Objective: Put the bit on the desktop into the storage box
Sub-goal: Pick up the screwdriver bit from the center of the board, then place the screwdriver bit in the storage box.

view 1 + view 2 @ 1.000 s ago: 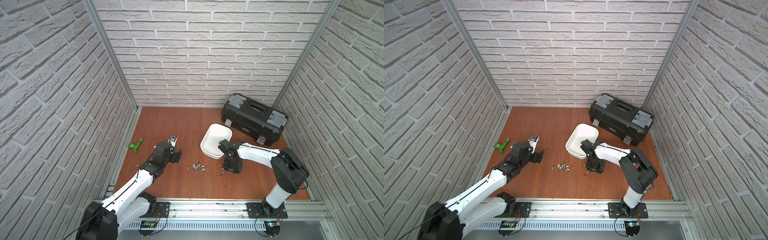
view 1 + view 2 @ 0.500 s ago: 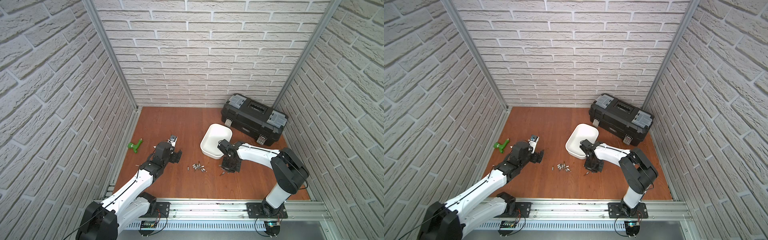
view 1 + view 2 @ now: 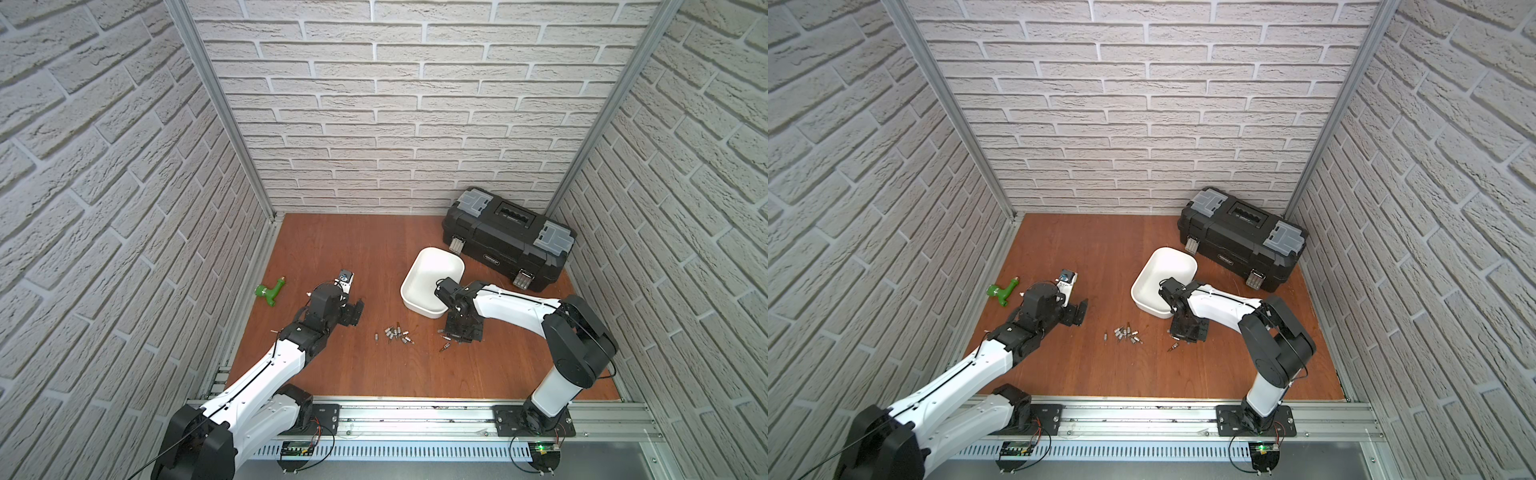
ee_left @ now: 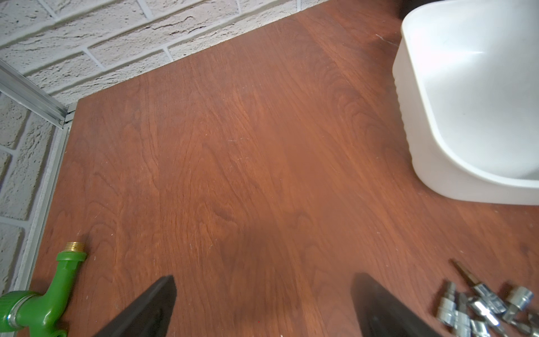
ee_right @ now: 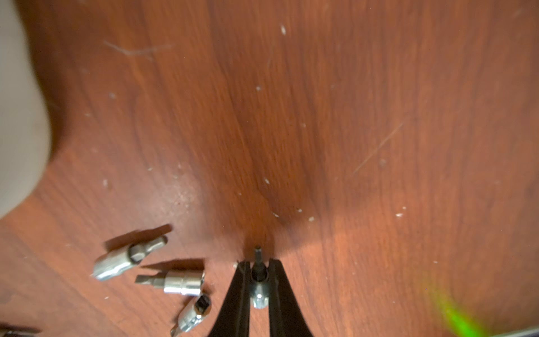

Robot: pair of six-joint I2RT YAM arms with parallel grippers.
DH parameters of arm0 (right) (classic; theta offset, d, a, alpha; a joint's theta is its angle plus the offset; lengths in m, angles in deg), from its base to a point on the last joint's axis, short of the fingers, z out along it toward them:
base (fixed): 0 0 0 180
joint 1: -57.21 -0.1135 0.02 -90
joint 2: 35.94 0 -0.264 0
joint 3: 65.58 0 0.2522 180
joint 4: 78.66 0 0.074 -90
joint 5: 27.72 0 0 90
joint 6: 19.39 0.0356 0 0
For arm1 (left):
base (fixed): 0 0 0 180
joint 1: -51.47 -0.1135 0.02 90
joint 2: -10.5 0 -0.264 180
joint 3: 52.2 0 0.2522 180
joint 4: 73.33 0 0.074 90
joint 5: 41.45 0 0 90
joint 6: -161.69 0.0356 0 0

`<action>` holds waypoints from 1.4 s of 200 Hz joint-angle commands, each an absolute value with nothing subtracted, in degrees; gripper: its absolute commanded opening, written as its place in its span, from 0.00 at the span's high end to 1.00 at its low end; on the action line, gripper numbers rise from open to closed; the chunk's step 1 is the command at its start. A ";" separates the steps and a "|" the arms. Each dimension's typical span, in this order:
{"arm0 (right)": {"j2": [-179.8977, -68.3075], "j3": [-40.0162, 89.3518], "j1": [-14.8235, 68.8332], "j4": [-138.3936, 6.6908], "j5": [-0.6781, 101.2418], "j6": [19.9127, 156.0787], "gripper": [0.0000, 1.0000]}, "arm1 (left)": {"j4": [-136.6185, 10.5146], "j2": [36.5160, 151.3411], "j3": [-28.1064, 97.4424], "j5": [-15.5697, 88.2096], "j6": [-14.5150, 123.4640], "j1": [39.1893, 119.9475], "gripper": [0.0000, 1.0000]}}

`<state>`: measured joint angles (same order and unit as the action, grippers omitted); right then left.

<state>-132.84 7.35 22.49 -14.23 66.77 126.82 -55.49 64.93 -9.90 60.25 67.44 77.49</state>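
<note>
Top views, right gripper: we see the right gripper (image 3: 460, 330) low over the desktop (image 3: 365, 257), right of centre in the frame; its fingers are hidden under the wrist.
Top views, storage box: the storage box (image 3: 430, 272) sits just up and left of that gripper in both top views, and the arm's wrist overlaps its lower right corner in the picture.
Top views, loose bits: the loose bits (image 3: 397, 334) lie clustered left of the right gripper, between the two arms.
Top views, nearer arm: we judge the right arm far nearer the box; the left gripper (image 3: 353, 313) hangs well apart, at centre left.
Left wrist, left gripper: the left gripper (image 4: 264, 283) is spread wide, with nothing between its fingers.
Right wrist, grip: the right gripper (image 5: 259, 262) is pinching one bit (image 5: 259, 280) by its silver socket end.
Right wrist, long axis: the bit runs along the fingers, with its dark tip poking past the fingertips toward the wood; we cannot tell whether it touches.
Right wrist, coming move: we judge a lift, then a short carry toward the blurred white wall of the box (image 5: 20, 116), on the same side as three loose bits.
</note>
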 commanded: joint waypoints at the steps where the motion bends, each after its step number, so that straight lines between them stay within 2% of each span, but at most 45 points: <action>1: -129.62 11.74 22.23 -9.27 70.95 123.64 0.93 | -56.61 63.31 -9.97 60.59 65.31 77.71 0.01; 74: -132.54 31.81 23.97 -1.28 75.10 113.39 0.93 | -52.67 61.58 -8.91 61.36 62.78 77.72 0.02; 152: -150.24 52.50 24.47 -1.24 74.70 105.21 0.94 | -51.45 61.73 -8.87 61.53 63.17 77.70 0.01; 189: -157.42 57.67 25.02 -1.69 73.84 103.79 0.94 | -51.44 61.55 -9.05 61.46 62.99 77.67 0.01; 280: -166.30 58.83 25.59 -5.74 69.84 103.47 0.95 | -51.24 61.65 -9.31 62.30 63.19 77.72 0.01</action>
<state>-164.91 57.89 25.50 -4.32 70.97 104.17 -50.53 61.79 -9.90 61.37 63.51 77.49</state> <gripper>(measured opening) 0.140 0.986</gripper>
